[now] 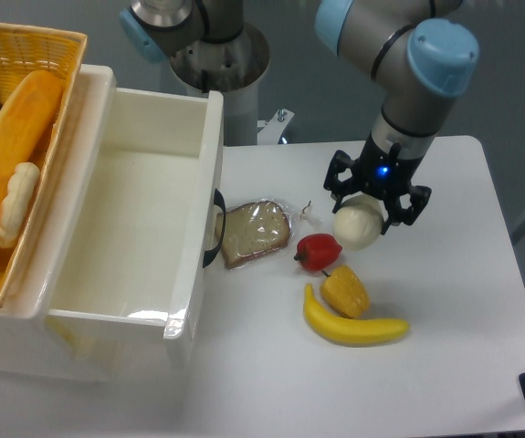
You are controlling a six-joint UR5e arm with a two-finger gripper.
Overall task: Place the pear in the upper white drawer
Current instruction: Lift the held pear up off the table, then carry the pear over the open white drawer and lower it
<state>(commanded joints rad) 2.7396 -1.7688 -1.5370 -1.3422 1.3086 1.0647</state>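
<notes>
So in the camera view, your gripper (369,208) had its fingers closed around the pear (357,225), holding it up off the table (463,274), just right of the red fruit (318,252). The drawer (130,228) sat open on the left, well apart from the pear. Between them lay a bread slice (255,233) in wrap. Below the pear you had the orange fruit (345,290) touching a banana (351,326). A basket (25,55) sat at the far left.
</notes>
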